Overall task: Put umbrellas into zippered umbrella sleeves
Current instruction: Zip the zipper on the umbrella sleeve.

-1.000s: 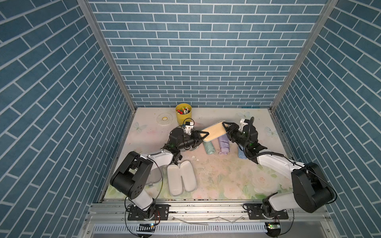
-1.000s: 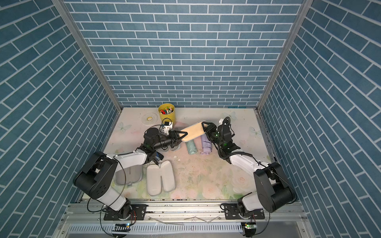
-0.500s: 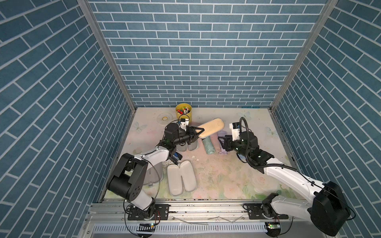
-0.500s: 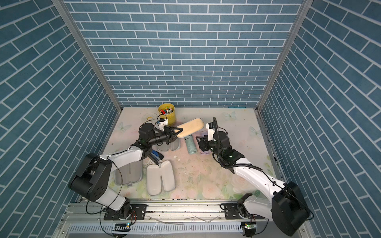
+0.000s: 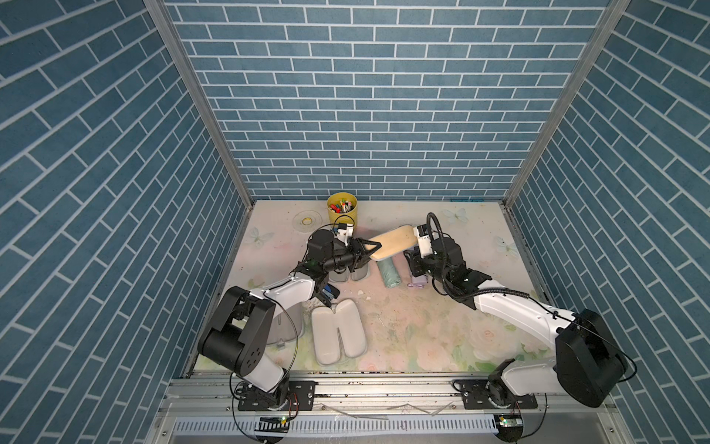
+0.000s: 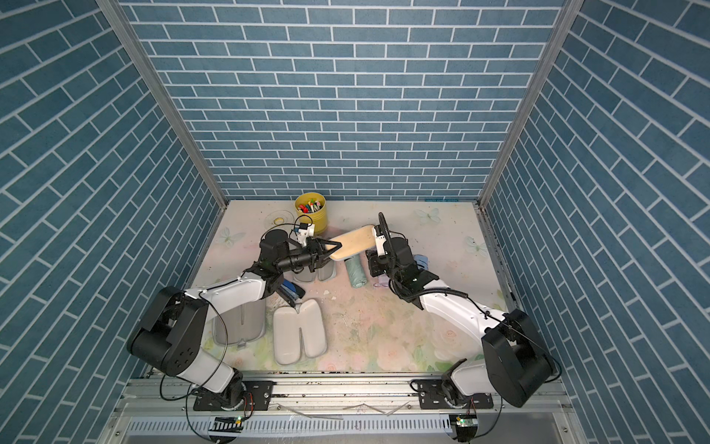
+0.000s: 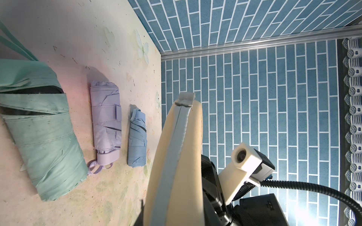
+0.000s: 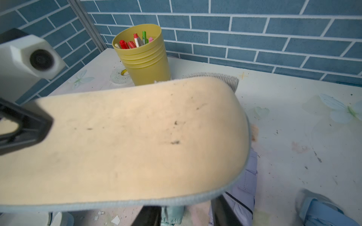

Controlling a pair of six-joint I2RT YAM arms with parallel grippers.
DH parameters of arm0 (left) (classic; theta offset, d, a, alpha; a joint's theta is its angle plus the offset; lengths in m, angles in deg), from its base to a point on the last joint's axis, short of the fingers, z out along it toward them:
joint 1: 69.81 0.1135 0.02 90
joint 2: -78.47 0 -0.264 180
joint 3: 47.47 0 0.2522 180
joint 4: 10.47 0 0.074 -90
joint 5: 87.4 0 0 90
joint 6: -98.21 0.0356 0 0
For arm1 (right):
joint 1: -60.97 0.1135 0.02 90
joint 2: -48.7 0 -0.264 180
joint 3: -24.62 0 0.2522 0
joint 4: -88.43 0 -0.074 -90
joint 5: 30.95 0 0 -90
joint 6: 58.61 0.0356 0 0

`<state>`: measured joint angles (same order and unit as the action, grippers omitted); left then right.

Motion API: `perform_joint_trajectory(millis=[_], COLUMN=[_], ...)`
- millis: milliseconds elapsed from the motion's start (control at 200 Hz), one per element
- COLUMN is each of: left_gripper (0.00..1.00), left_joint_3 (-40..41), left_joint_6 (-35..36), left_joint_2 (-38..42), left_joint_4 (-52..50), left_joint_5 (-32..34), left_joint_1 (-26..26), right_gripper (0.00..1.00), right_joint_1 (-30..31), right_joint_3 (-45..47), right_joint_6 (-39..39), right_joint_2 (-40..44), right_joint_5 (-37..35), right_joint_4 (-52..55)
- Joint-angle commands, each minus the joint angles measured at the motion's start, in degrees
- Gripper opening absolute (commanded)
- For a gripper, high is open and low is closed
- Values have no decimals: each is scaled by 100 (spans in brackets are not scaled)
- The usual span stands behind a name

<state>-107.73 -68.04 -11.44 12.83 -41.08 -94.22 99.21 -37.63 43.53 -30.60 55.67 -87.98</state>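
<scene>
Right, the cream sleeve (image 5: 395, 242) is hanging in the air over the back of the table (image 5: 422, 338), its grey zip edge looking closed along the side that the left wrist view is catching. The left gripper (image 5: 370, 248) is pinching one end of it. The fingers are clamped down on the cream fabric, and one black finger (image 8: 25, 125) is lying across the sleeve's face in the right wrist view.

The right gripper (image 6: 372, 265) is sitting just under the sleeve's other end. Its fingers (image 8: 223, 211) are showing apart lower down, but the tips are hiding behind the sleeve's edge — I cannot tell whether they are holding anything.

Under the cream sleeve, three umbrellas are lying side by side on the table, each a little apart from the next. The mint umbrella (image 7: 43, 140) is lying nearest the left gripper, the lilac umbrella (image 7: 106, 121) in the middle with its strap loop trailing, and the blue umbrella (image 7: 137, 140) beyond it.

Nearer the front an open sleeve (image 5: 338, 334) is lying spread flat, pale grey inside facing up. A grey sleeve (image 5: 286, 334) is peeking out beside it from under the left arm. At the back wall a yellow cup (image 5: 342, 211) of pens is standing — just behind the left gripper.
</scene>
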Motion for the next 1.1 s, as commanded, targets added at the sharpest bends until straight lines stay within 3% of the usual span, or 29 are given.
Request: perform_joint_trajectory(millis=[0, 210, 380, 605, 750, 925, 1095], left_gripper=[21, 18, 11, 5, 0, 0, 0], left_joint_3=[-202, -288, -565, -1291, -1800, -2078, -2321], left_joint_6=[110, 227, 770, 2893, 4482, 5557, 6227], left_joint_2=[167, 218, 420, 623, 591, 424, 217], left_joint_4=[328, -13, -1258, -3981, -5789, -6852, -7494], left_joint_5=[-196, -466, -1216, -2190, -2213, -2180, -2027], left_joint_1=[-29, 67, 389, 422, 419, 359, -71], right_gripper=[29, 0, 0, 0, 0, 0, 0], right_joint_1=[-8, -234, -766, -868, -982, -1100, -1300], right_joint_3=[-178, -50, 63, -218, -359, -456, -797], right_joint_6=[-212, -398, -883, -1823, -2223, -2924, -3128], right_joint_2=[-119, 31, 253, 276, 369, 533, 528], right_joint_5=[-18, 111, 336, 283, 537, 1027, 1702], right_joint_4=[-348, -306, 1, 260, 330, 396, 675])
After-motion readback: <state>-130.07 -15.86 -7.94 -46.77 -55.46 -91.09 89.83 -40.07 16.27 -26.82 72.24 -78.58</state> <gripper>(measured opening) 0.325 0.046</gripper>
